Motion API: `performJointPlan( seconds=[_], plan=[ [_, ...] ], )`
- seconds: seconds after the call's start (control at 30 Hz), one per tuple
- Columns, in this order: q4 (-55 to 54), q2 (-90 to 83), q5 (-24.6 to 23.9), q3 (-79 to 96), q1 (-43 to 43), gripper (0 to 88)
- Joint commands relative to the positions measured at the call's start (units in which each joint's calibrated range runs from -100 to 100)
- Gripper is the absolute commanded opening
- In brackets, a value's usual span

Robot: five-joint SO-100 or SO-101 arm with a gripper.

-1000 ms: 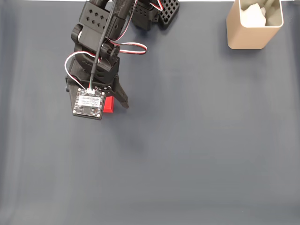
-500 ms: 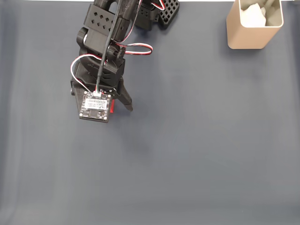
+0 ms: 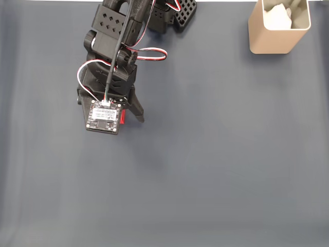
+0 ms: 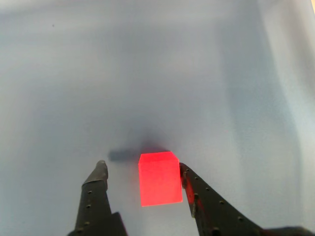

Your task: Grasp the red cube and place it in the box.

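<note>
In the wrist view the red cube point(image 4: 158, 178) lies on the grey table between my gripper's point(image 4: 141, 165) two black fingers. The right finger point(image 4: 197, 194) rests against the cube's side, while a gap separates the left finger point(image 4: 96, 189) from it, so the gripper is open around the cube. In the fixed view just a red sliver of the cube point(image 3: 122, 119) peeks out beside the wrist camera board, which hides most of the gripper point(image 3: 126, 121). The beige box point(image 3: 272, 42) stands upright at the far top right, well away from the arm.
The grey table surface point(image 3: 216, 164) stretches bare across the middle and lower part of the fixed view. The arm's black base point(image 3: 169, 13) sits at the top edge. Something white lies inside the box.
Since one second ago the arm has shifted slightly right, so the camera board covers more of the cube. Over the last half second nothing visibly moved.
</note>
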Motion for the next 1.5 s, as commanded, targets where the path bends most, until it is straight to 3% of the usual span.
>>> performJointPlan(
  seconds=[0.0,0.37,1.0,1.47],
  plan=[
    [-0.60,-1.20,-0.15,-1.24,-0.44,31.5],
    [-0.27,-1.46,0.78,-0.78,-0.44,18.4],
    [0.64,-4.32,2.00,1.59,-0.66,16.7],
    [8.10,-10.81,0.49,-1.15,-3.50,6.3]
  ],
)
